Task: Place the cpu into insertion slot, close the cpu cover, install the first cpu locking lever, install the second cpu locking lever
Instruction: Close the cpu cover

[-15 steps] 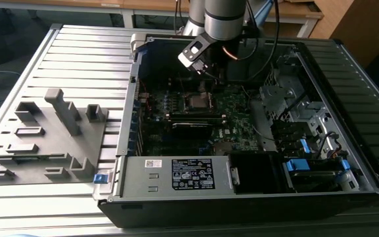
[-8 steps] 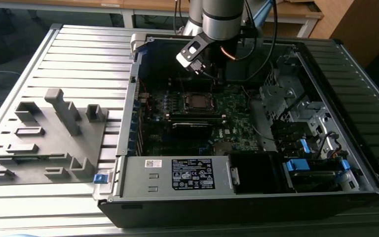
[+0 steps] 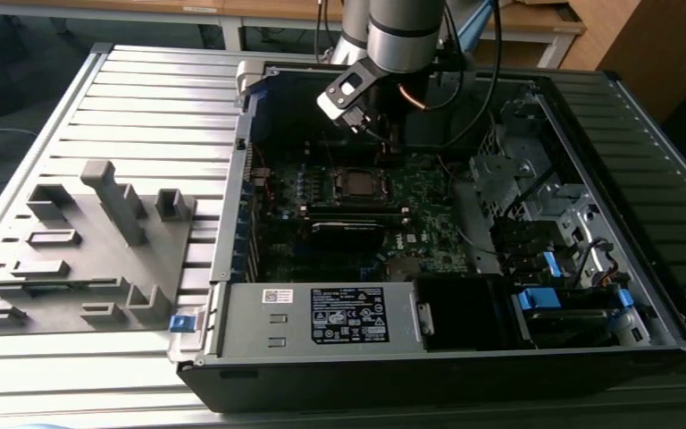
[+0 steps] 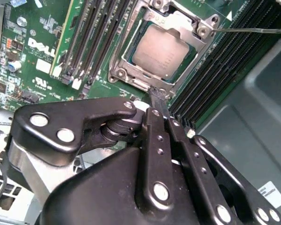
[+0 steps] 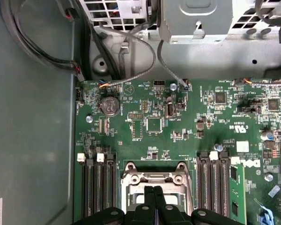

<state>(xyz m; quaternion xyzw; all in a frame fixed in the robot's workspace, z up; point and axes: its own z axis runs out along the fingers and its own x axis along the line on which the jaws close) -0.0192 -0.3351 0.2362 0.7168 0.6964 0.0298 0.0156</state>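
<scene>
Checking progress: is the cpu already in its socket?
Yes, the second wrist view shows the cpu lying flat inside the socket, its silver-grey top facing up.

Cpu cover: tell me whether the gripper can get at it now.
Probably yes: the shut gripper hangs just by the cpu cover, which frames the cpu, and nothing stands between them.
</scene>
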